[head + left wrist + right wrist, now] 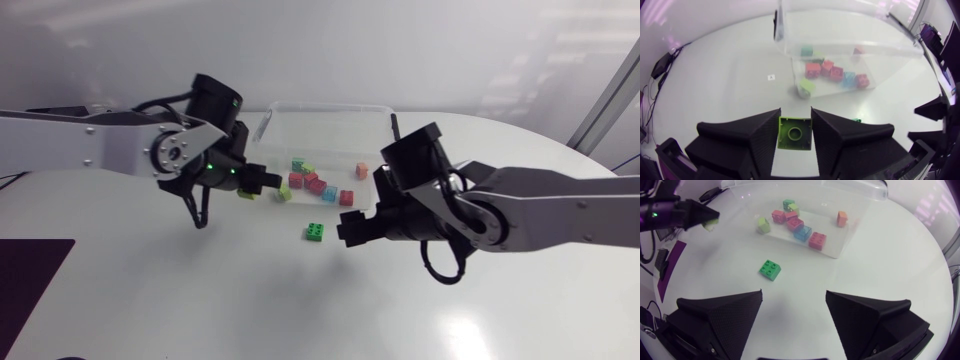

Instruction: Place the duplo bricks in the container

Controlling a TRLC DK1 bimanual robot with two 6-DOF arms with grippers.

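My left gripper hangs above the table just left of the clear container, shut on a light green brick that sits between its fingers. The right wrist view shows the same left gripper and brick. In the container lie several bricks: red, blue, orange and teal. Another light green brick sits at its near left corner. A dark green brick lies on the table in front of the container. My right gripper stands open a short way to the right of it, holding nothing.
A dark purple mat lies at the table's front left edge. Bare white table stretches in front of both grippers. The container's walls rise between the two arms at the back.
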